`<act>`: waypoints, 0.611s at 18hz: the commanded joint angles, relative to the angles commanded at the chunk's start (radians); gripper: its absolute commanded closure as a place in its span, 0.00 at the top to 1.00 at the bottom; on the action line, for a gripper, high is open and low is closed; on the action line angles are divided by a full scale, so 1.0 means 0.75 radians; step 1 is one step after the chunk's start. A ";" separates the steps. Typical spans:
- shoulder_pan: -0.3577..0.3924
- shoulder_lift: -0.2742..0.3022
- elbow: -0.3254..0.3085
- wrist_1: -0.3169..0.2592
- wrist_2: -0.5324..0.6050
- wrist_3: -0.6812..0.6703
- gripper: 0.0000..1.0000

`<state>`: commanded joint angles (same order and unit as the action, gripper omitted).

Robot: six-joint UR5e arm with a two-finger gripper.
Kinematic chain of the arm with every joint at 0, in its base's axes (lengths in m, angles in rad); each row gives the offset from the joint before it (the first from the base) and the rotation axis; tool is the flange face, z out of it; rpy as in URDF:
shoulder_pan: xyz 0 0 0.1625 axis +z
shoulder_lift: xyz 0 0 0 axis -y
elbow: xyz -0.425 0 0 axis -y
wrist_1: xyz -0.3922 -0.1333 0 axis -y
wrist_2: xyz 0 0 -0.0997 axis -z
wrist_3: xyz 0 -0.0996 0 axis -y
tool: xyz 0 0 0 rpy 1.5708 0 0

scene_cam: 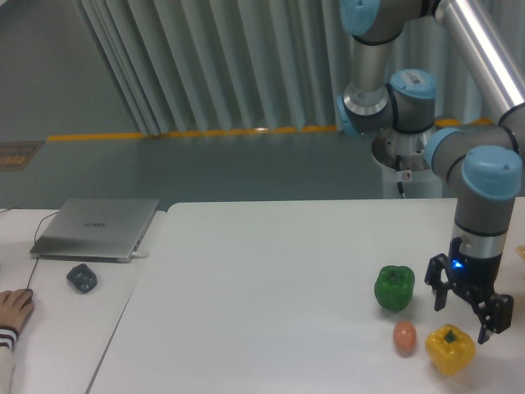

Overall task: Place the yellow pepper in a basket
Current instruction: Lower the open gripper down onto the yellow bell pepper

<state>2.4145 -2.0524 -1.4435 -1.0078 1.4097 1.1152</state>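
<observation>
White table (271, 279), yellow pepper (450, 349) upright, stem up

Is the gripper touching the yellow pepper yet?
Not yet. In the camera view the gripper hangs open just above the yellow pepper; neither fingertip overlaps its edge.

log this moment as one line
gripper: open, above table, empty | yellow pepper: on table, below the jaws, ungrasped | basket: sliver at right edge
</observation>
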 joint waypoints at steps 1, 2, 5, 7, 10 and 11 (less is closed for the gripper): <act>0.000 -0.008 0.002 0.012 0.000 -0.002 1.00; -0.004 -0.016 0.004 0.022 0.000 -0.002 1.00; -0.004 -0.025 0.004 0.039 0.002 -0.006 1.00; -0.004 -0.031 0.002 0.039 0.002 -0.006 1.00; -0.004 -0.037 0.000 0.039 0.002 -0.012 1.00; -0.004 -0.039 -0.002 0.039 0.004 -0.018 1.00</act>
<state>2.4114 -2.0816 -1.4450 -0.9787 1.4128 1.1014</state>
